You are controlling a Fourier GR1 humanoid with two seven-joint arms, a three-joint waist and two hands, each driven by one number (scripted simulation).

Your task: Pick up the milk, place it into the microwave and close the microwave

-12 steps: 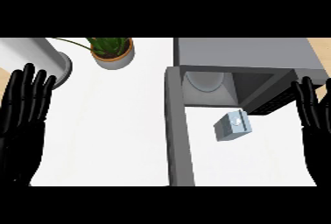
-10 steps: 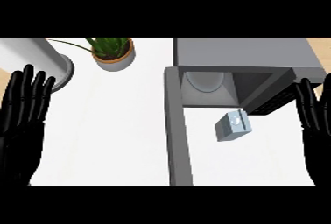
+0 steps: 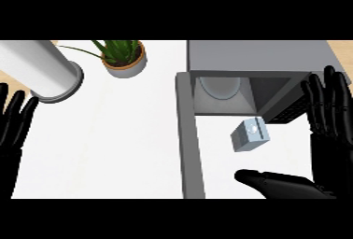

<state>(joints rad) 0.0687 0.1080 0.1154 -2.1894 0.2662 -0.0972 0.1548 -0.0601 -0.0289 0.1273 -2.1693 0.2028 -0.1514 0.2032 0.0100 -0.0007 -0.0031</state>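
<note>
I count one milk carton (image 3: 250,135), one microwave (image 3: 255,53), one potted plant (image 3: 124,58) and one white cylinder (image 3: 43,70) on the white counter (image 3: 117,140), and two hands, both mine. The milk carton is on the counter just in front of the open mouth of the microwave, a little tilted, and no hand touches it. Inside the microwave I see one round glass plate (image 3: 221,87). The microwave door (image 3: 189,140) is swung out toward me and shows as a grey strip from the cavity down to the lower edge; the carton is on the right side of it. My left hand (image 3: 14,126) rests at the left edge with the fingers straight and up, holding nothing, on the other side of the door from the carton. My right hand (image 3: 322,126) is at the right edge, fingers straight and spread, the thumb stretched to the left below the carton, also holding nothing. Between the door and my right hand there is bare counter around the carton. The plant and the cylinder stand at the far left, well apart from the carton.
</note>
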